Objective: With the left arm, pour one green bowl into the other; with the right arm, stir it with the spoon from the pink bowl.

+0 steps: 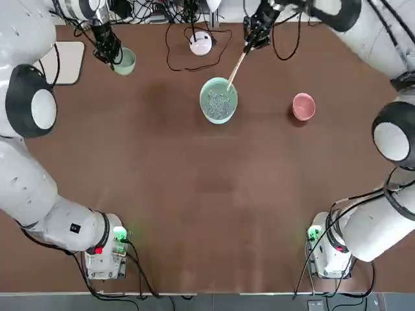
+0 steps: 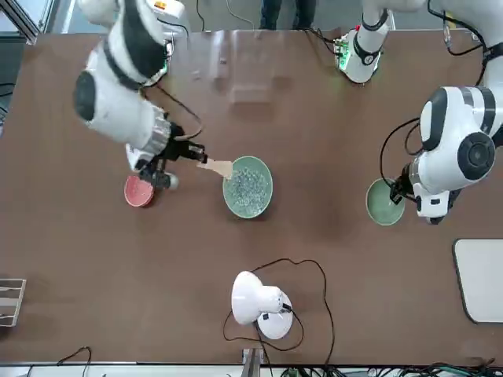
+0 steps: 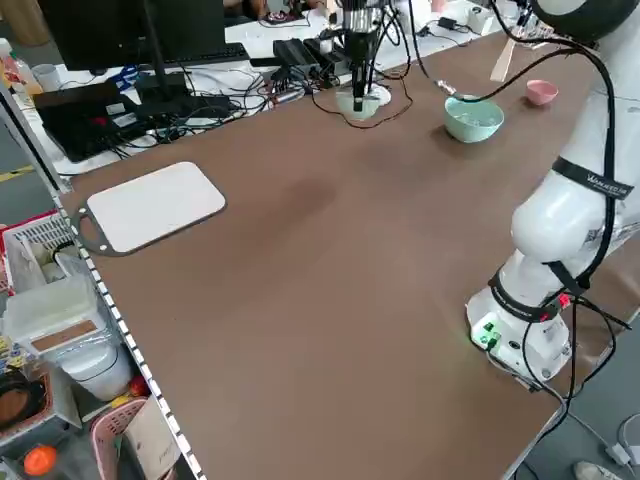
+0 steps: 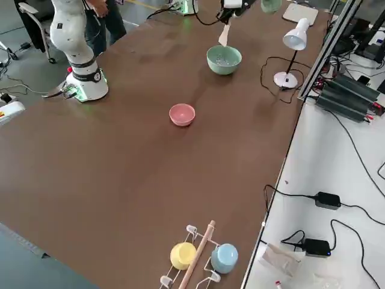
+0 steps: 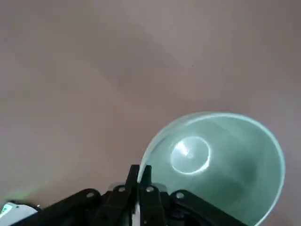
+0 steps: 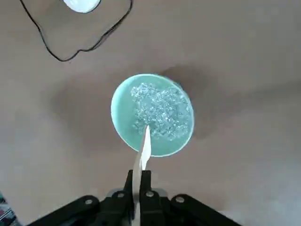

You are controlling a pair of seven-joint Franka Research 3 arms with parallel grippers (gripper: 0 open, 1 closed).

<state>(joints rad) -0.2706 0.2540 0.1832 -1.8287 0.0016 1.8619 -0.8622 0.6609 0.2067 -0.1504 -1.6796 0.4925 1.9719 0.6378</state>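
A white desk lamp [image 4: 296, 37] stands near the larger green bowl [image 1: 218, 101], its cord looped on the brown table [image 1: 188, 181]. A white board [image 3: 155, 206] lies at the table's left side; a rack [image 4: 192, 259] at the right side carries a yellow cup [image 4: 183, 256] and a blue cup [image 4: 224, 258]. The larger green bowl contains clear, glassy pieces. The small green bowl [image 5: 221, 165], empty, is pinched at its rim by the left gripper [image 5: 139, 172], well apart from the larger bowl. The right gripper [image 6: 137, 175] pinches the spoon [image 6: 144, 150], directed toward the larger bowl. The pink bowl [image 1: 303, 107] rests upright nearby.
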